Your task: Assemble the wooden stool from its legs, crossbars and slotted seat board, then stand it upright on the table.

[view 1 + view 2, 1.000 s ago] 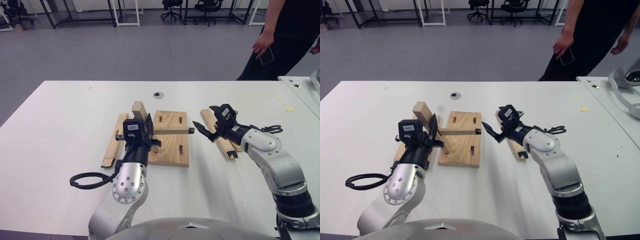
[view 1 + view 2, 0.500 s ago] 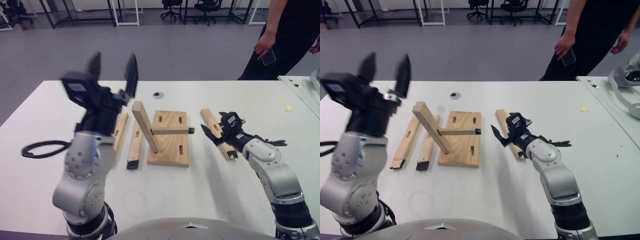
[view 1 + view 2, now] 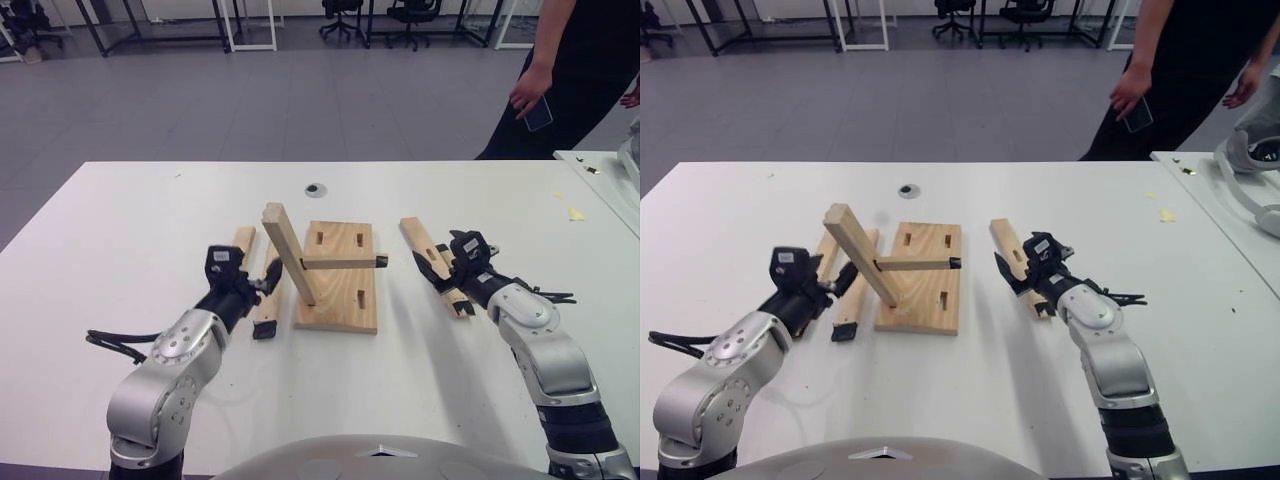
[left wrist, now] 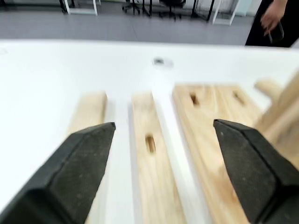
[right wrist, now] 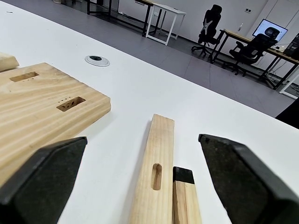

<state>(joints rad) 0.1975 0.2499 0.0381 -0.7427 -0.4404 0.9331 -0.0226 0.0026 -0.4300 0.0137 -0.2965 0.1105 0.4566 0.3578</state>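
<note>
Fingers (image 4: 84, 163) of left gripper (image 4: 163, 127) apart, straddling a slotted leg (image 4: 150, 158) flat on the counter (image 3: 120, 220) left of the seat board (image 3: 335, 305) | right gripper (image 5: 142, 139) fingers apart over the right-side leg (image 5: 156, 182) | both seem lined up for pickup | tilted leg (image 3: 288, 248) with crossbar (image 3: 345, 262) leans on board, likely half-seated

There is one board (image 3: 335, 305). One leaning stick (image 3: 290, 250) has one thin bar (image 3: 345, 262) in its side. Two sticks lie left of the board: an outer stick (image 4: 88, 109) and an inner stick (image 3: 268, 298). Two lie right of it: a slotted stick (image 5: 156, 158) and a black-tipped stick (image 5: 184, 203).
</note>
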